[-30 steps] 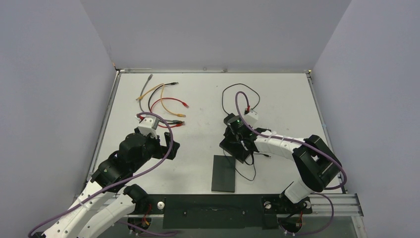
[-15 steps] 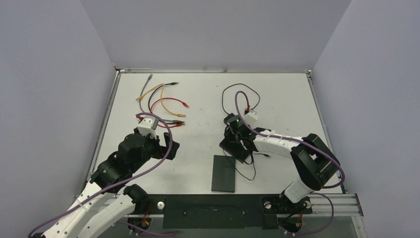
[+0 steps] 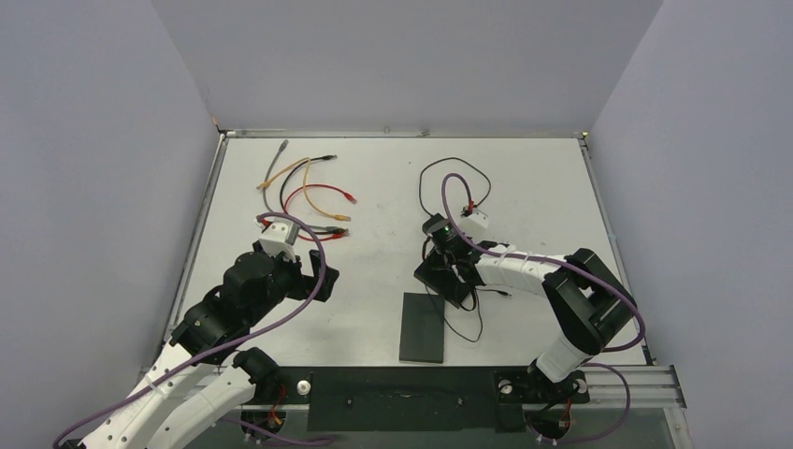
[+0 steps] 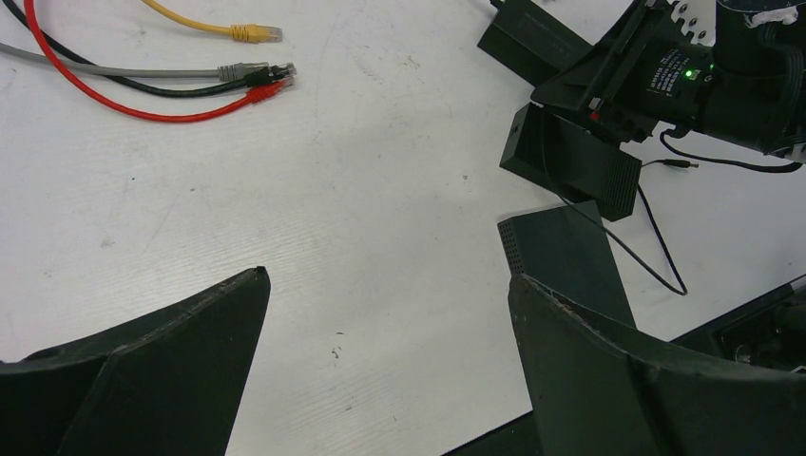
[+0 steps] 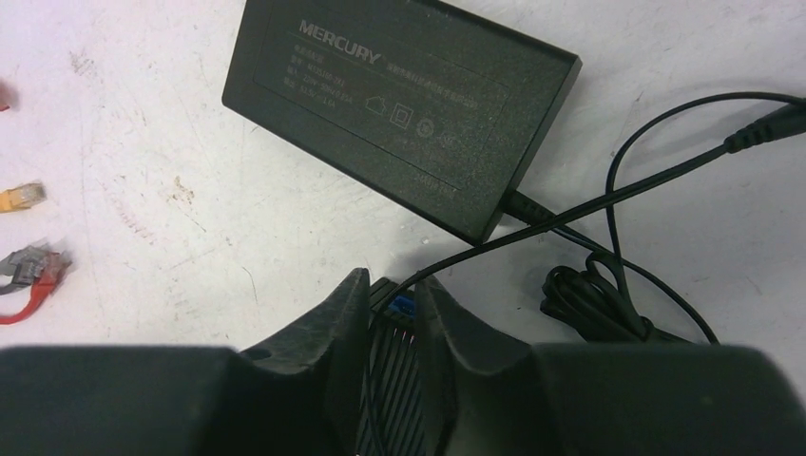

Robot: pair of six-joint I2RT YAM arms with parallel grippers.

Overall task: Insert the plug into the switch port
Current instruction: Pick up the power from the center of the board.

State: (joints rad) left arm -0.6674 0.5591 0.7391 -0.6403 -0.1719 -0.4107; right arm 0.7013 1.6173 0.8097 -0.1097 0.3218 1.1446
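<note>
Now the right gripper (image 5: pixel 390 280) has narrowed to a slim gap straddling the thin black cable (image 5: pixel 665 174), not yet clamped, so a pickup looks imminent, while the plug (image 5: pixel 765 131) lies loose on the table (image 5: pixel 190 218), apart from the switch (image 3: pixel 423 327).

Table (image 3: pixel 374 168) white. Red cable (image 4: pixel 268 92), yellow cable (image 4: pixel 249 33), grey cable (image 4: pixel 238 71). Adapter (image 5: pixel 399 104) black, grey lettering. Arms (image 3: pixel 187 388) white, black joints; purple wiring (image 3: pixel 446 201). Walls (image 3: pixel 393 56) pale grey.

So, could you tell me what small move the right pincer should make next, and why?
Probably close the right pincer fully: the thin black cable runs between its nearly touching fingers, with its barrel plug lying loose on the table.
</note>
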